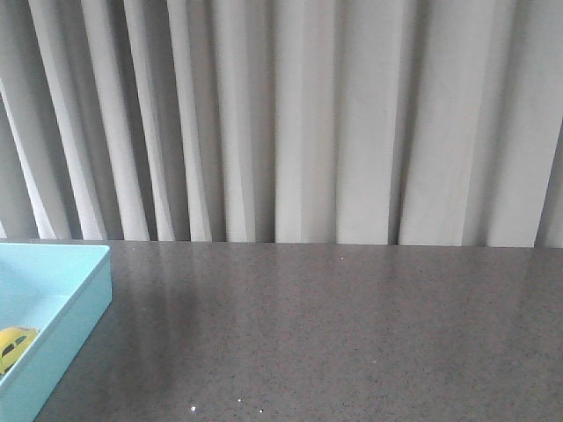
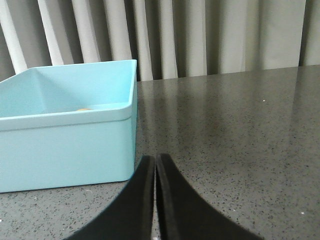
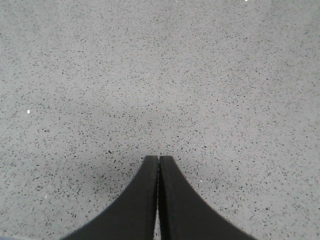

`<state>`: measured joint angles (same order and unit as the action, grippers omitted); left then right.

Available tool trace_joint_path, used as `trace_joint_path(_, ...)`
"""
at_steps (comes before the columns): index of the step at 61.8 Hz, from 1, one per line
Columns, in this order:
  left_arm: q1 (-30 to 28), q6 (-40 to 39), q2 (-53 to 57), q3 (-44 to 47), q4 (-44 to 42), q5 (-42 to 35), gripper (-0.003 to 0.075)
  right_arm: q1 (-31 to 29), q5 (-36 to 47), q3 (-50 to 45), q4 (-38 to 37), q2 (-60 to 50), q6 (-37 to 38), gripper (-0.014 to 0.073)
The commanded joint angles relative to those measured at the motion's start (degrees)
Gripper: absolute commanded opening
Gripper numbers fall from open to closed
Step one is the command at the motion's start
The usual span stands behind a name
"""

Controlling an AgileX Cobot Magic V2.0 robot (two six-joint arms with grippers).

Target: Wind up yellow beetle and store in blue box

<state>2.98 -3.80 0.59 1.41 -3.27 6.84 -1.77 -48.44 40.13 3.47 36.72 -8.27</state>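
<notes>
At the near left corner of the grey speckled table (image 1: 352, 334) sits the blue box (image 1: 75, 330), only partly in the front view, its near and left sides cut off by the frame. Inside it lies the yellow beetle (image 1: 14, 345), resting on the pale blue floor some way in from the box's right wall; just its rounded roof and a dark window show. Behind the table hangs a pleated grey-white curtain (image 1: 308, 114).

Neither arm appears in the front view. From the left wrist, the left gripper (image 2: 155, 165) has its two black fingers pressed together with nothing between them, just beside the box's corner, above the tabletop. A small yellowish speck shows over the box's rim, too small to identify. From the right wrist, the right gripper (image 3: 158, 162) is likewise closed and empty over bare speckled tabletop.
</notes>
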Motion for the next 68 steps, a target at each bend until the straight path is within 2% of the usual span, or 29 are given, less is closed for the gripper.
trace_joint_path(1, 0.0, -0.6, 0.9, -0.5, 0.1, -4.2, -0.0005, 0.0, 3.1, 1.4, 0.0, 0.2, -0.2, -0.0007)
trace_joint_path(33, 0.0, -0.6, 0.9, -0.5, 0.1, -4.2, -0.0005, 0.0, 3.1, 1.4, 0.0, 0.2, -0.2, -0.0007)
trace_joint_path(42, 0.0, -0.6, 0.9, -0.5, 0.1, -4.1, -0.0007, 0.0, 5.6, -2.2, -1.2, -4.0, -0.4, -0.0007)
trace_joint_path(47, 0.0, -0.6, 0.9, -0.5, 0.1, -4.1, -0.0006, -0.8, 11.8, -7.2, -1.7, -8.3, -0.2, -0.0007)
trace_joint_path(59, 0.0, -0.6, 0.9, -0.5, 0.1, -4.1, -0.0005, -1.3, 32.4, -23.4, -1.3, -23.5, -0.1, -0.0007)
trace_joint_path(68, 0.0, -0.6, 0.9, -0.5, 0.1, -4.1, -0.0005, -1.4, 43.0, -33.5, -1.3, -31.8, -0.1, -0.0007)
